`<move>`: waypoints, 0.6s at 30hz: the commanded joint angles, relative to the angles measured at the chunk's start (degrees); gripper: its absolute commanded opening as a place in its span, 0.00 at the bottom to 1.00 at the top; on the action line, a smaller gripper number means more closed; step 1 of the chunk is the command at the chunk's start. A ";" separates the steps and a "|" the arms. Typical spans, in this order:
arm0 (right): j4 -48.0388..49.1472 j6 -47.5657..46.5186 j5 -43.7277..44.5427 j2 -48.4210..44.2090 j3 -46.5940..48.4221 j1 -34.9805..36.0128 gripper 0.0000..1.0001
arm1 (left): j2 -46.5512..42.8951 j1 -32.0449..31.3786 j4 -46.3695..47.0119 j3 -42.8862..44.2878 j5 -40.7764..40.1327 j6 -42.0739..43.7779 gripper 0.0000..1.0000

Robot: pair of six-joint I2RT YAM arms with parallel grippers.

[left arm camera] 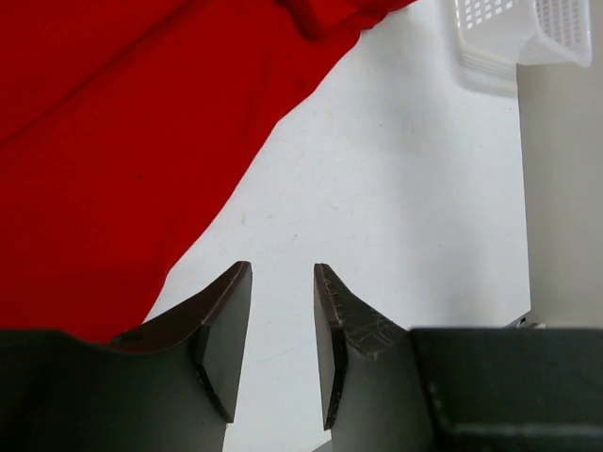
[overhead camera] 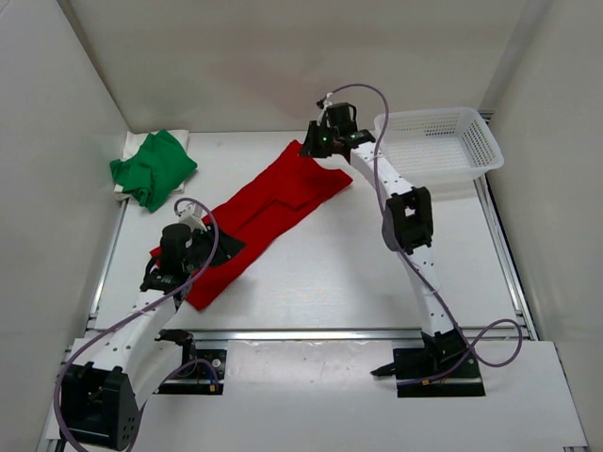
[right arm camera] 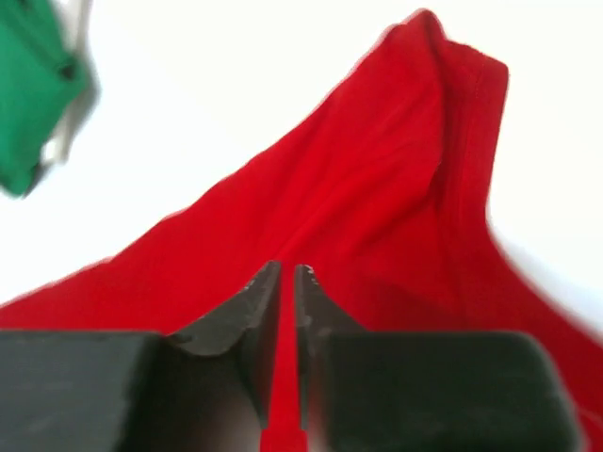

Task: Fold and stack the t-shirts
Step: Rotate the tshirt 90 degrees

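The right claw [right arm camera: 287, 273] is almost closed. Its two fingers [right arm camera: 247, 315] have only a thin slit between them, and this slit is filled by a strip of red cloth, but the claw holds nothing; it is above the red t-shirt [overhead camera: 268, 212] at its far end. From this claw the shirt runs away as a long, partly folded band over the table [overhead camera: 358, 273] to the other claw. Ahead of the right claw and to the left, well apart from it, lies the green t-shirt [overhead camera: 153, 168], crumpled. It rests on the cream-white t-shirt [overhead camera: 134, 141], of which only the edges show. Just beside the right claw, on the side away from the red shirt, stands the white mesh basket [overhead camera: 490, 151].

The left claw [left arm camera: 283, 273] is partly open. Only bare table shows in the gap and it holds nothing. The near end of the red shirt lies directly left of it and ahead. The cloth edge reaches the outer side of the left finger; I cannot tell if they touch.
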 commanded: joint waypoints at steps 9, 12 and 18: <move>34.77 2.76 -0.35 -59.61 -76.37 10.53 0.25 | -0.56 3.80 -5.35 3.18 1.76 4.20 0.44; 43.32 9.26 -1.92 -60.70 -92.30 14.22 0.27 | -0.56 5.04 -8.00 5.65 1.24 6.84 0.45; 52.05 15.42 -0.43 -48.77 -90.59 22.92 0.41 | -0.47 4.34 -5.63 3.98 2.73 4.39 0.44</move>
